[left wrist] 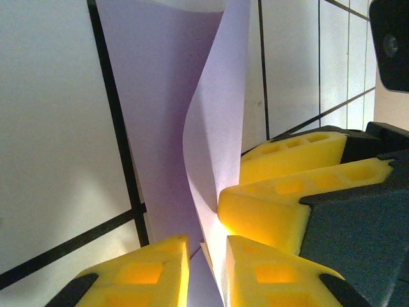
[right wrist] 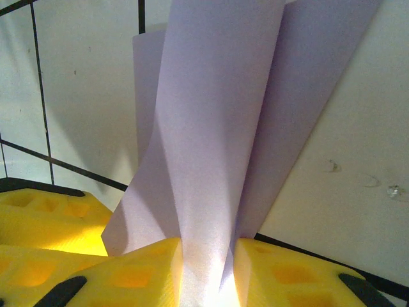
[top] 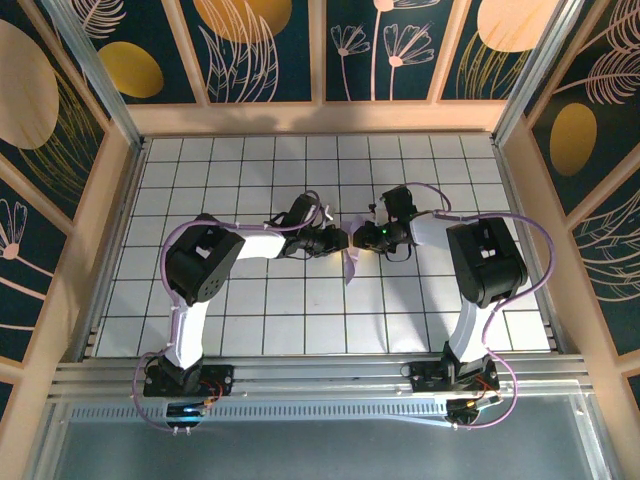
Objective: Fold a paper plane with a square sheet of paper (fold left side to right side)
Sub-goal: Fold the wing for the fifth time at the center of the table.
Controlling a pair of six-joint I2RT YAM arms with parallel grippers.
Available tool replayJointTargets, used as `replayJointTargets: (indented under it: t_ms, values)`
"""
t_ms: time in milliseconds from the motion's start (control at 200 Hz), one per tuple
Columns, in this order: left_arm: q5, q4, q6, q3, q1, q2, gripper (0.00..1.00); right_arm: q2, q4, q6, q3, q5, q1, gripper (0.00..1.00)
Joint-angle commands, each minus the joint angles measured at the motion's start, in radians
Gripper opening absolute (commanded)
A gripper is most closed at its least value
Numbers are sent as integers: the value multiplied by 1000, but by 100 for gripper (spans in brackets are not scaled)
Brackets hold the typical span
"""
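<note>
The square sheet of paper (left wrist: 211, 128) lies on the table (top: 300, 310), curled, part folded, with loose layers bowing apart. The table's tiles lie just behind the sheet in both wrist views. Its upper layer is judged to be raised so that the left half can be swung across to the right half and the edges matched before a crease is pressed.

The right end effector (right wrist: 208, 246) is part open around the sheet's lower edge, with the layers loose between its yellow pads (right wrist: 153, 268). This is probably not an anchor grip that keeps the sheet from sliding.

The left end effector (left wrist: 206, 246) is set at the sheet's left side, touching or nearly touching the right one. Its jaws stand narrowly apart with the sheet's edge running between them and lying against one pad. Whether a firm pinch is made there cannot be told.

In the top view, the left arm (top: 200, 265) and right arm (top: 485, 260) are bent at the elbows, which point out, away from the sheet. The forearms are turned inward toward the sheet and the wrists face each other across it.
</note>
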Motion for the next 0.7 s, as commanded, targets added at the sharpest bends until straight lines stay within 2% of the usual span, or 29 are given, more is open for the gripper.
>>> replayJointTargets:
  t_ms: [0, 160, 696]
  values:
    - [-10, -20, 17, 33, 6, 17, 18, 87, 67, -37, 6, 123, 16, 30]
    - [-36, -50, 38, 51, 10, 23, 10, 91, 60, -41, 9, 127, 18, 30]
    - [-66, -125, 98, 102, 15, 51, 8, 102, 53, -46, 19, 131, 22, 30]
